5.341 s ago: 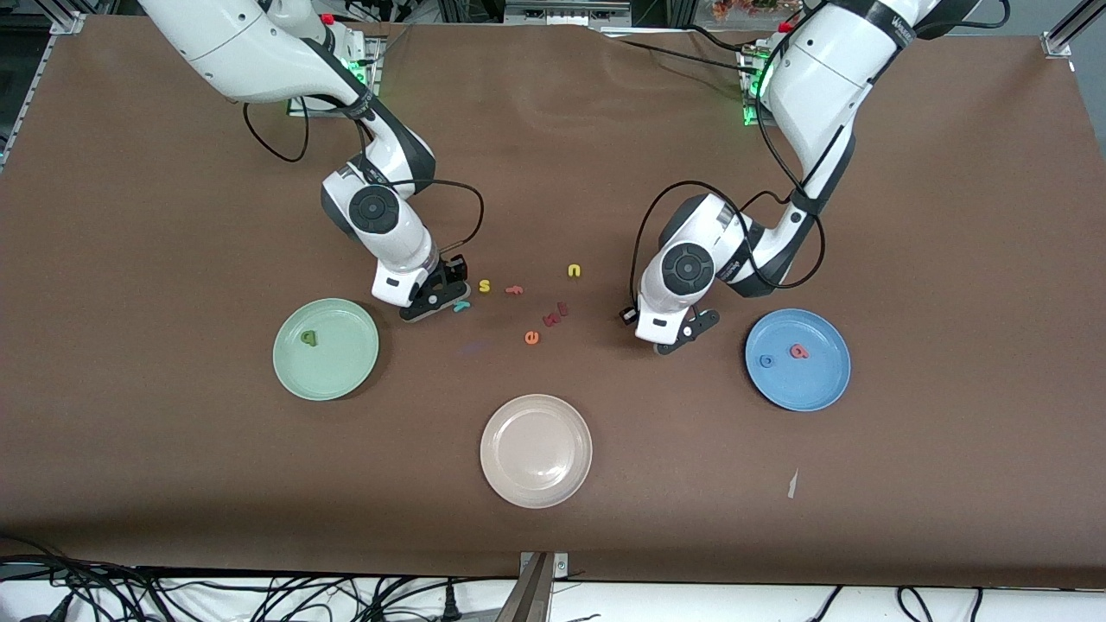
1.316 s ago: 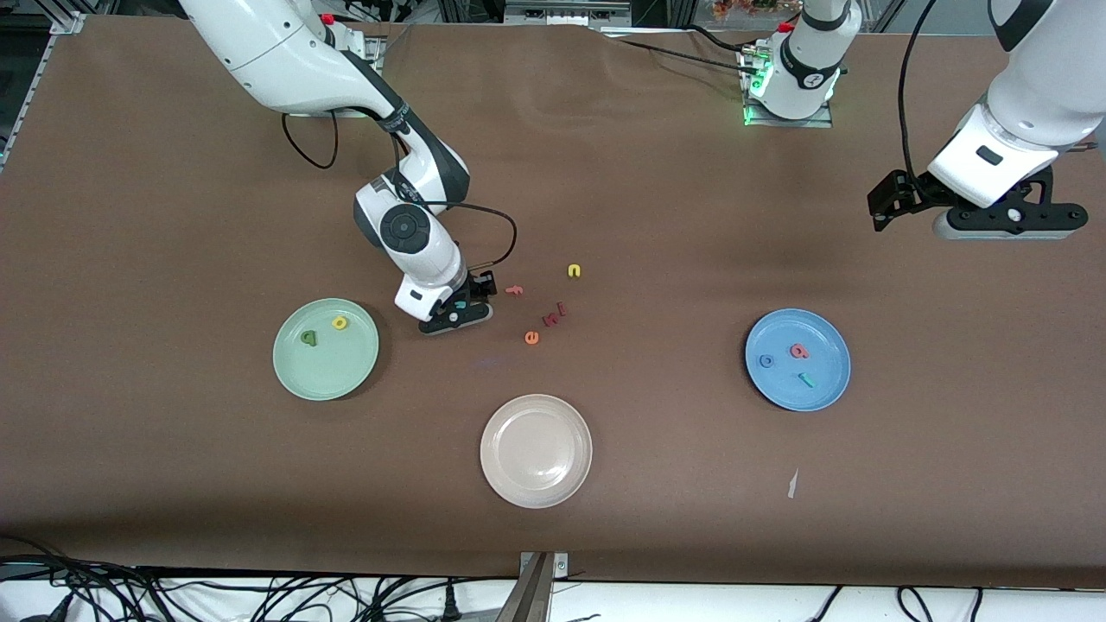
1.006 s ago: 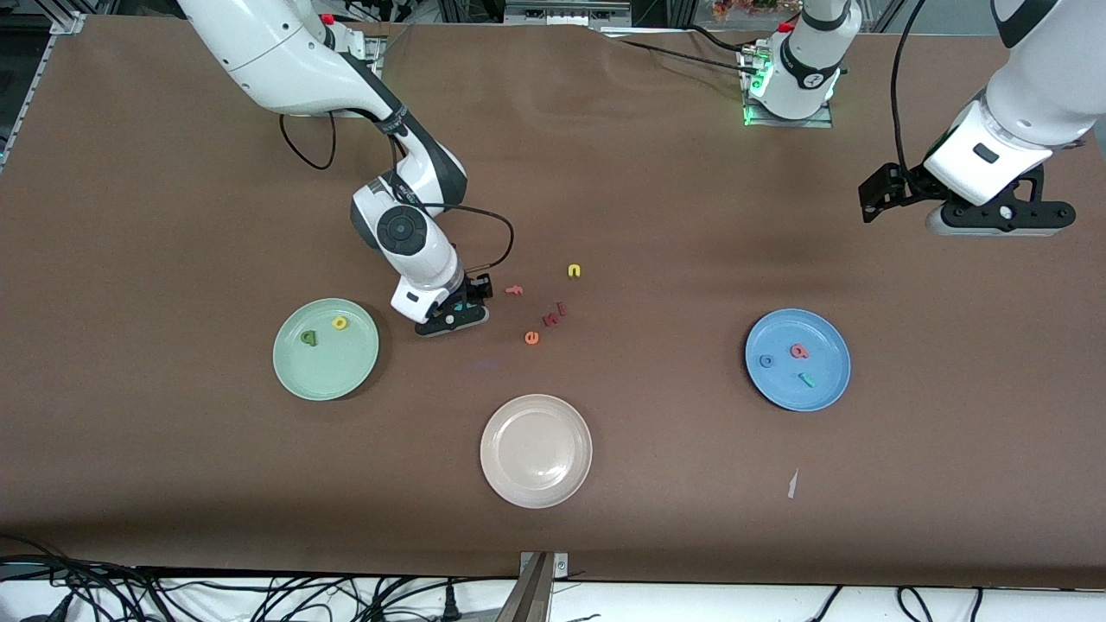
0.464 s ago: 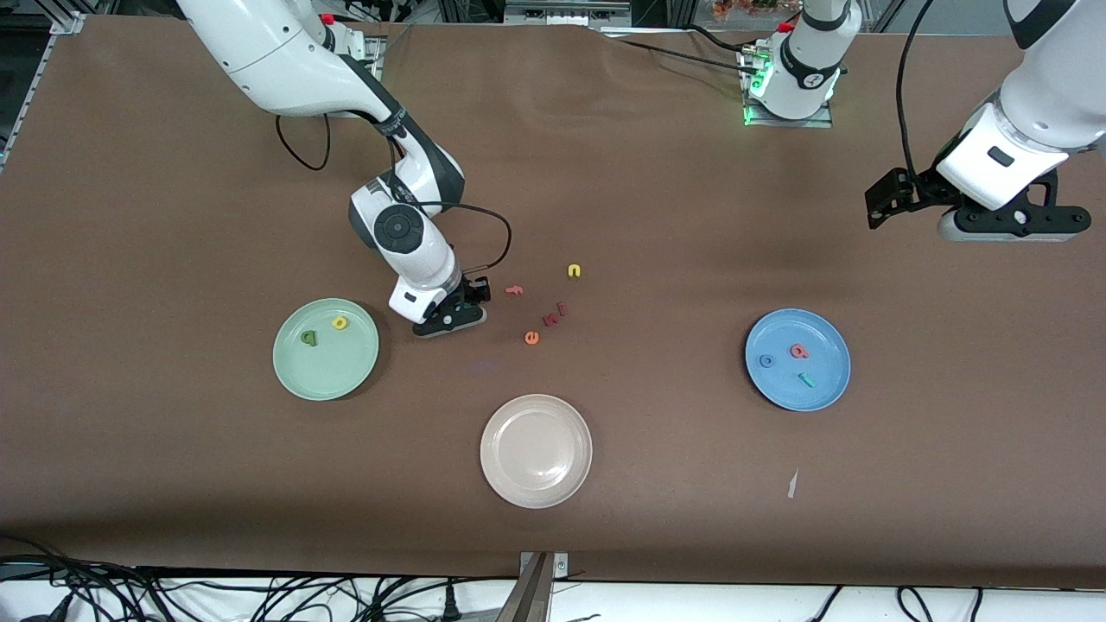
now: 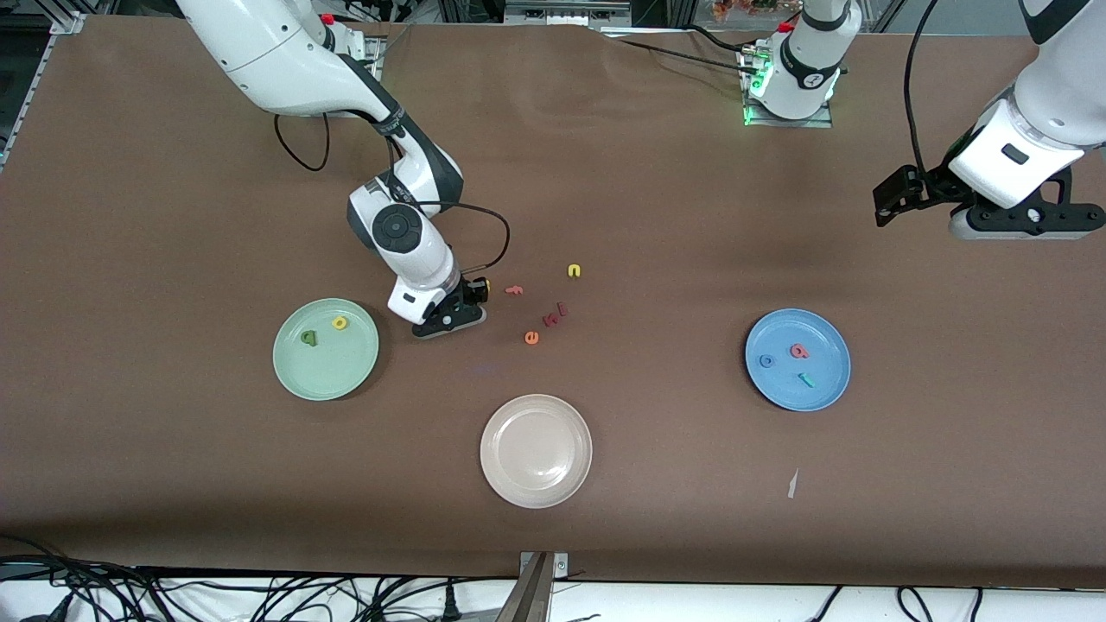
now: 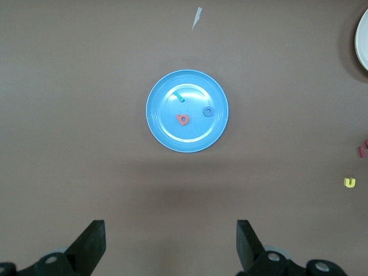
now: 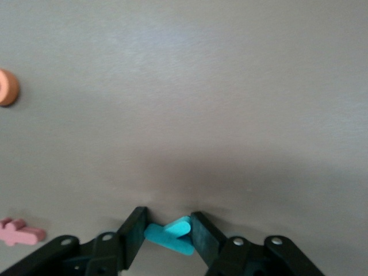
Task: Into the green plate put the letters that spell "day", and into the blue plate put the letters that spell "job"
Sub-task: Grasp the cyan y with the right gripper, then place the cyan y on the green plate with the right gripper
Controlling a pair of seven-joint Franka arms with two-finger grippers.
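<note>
My right gripper (image 7: 168,221) is shut on the teal-blue "y" (image 7: 172,236), low at the table beside the green plate (image 5: 341,371). In the front view the right gripper (image 5: 449,318) hides the "y". The dark green "d" (image 5: 308,338) and yellow "a" (image 5: 340,323) lie in the green plate. The blue plate (image 5: 825,341) holds the blue "o" (image 5: 766,361), pinkish-red "b" (image 5: 799,351) and teal "j" (image 5: 807,379). My left gripper (image 6: 171,230) hangs open and empty, high over the left arm's end of the table, looking down on the blue plate (image 6: 167,123).
Loose letters lie near the table's middle: a yellow "s" (image 5: 486,282) right by the right gripper, a pink "f" (image 5: 514,290), a yellow "u" (image 5: 574,271), a dark red "k" (image 5: 550,319) and an orange "e" (image 5: 531,338). A cream plate (image 5: 536,449) sits nearer the camera, with a paper scrap (image 5: 791,484) toward the left arm's end.
The right gripper's fingers have closed onto the teal-blue "y", which no longer shows in the front view. The left gripper has risen high and moved well toward its end of the table.
</note>
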